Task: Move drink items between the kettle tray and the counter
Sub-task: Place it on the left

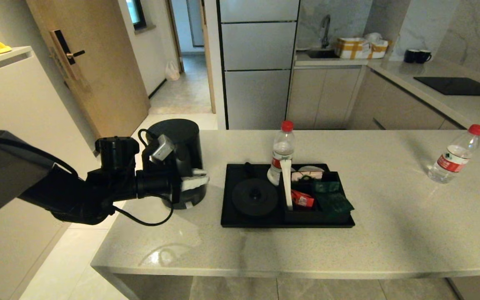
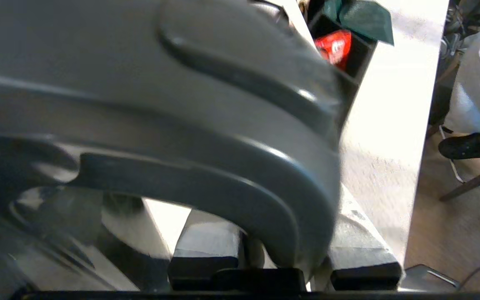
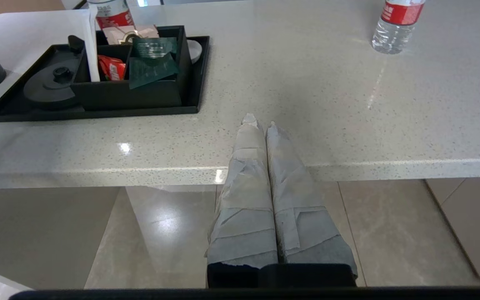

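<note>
While the left end effector point(image 1: 196, 180) grips the handle of the kettle point(image 1: 179, 162) at centre left of the head frame, the kettle stands on the tabletop point(image 1: 390, 233) just left of the kettle tray point(image 1: 227, 223), off its round base point(image 1: 254, 197).

Handling judgement: rigid, smooth plastic body, tall, likely top-heavy; weight unknown, since any water inside cannot be seen. The handle is the sensible hold; the left wrist view shows it point(image 2: 206, 196) between the taped fingers point(image 2: 204, 243), clenched on it.

Right end effector point(image 3: 261, 125): pressed together, empty, parked at the near tabletop edge in its wrist view; out of the head frame.

One water bottle point(image 1: 281, 154) stands at the tray's rear; another point(image 1: 454, 156) is far right on the tabletop. Green packet point(image 1: 333, 202) leans on the sachet box point(image 1: 306, 214).

Hidden: kettle spout; finger contact in the head view.
</note>
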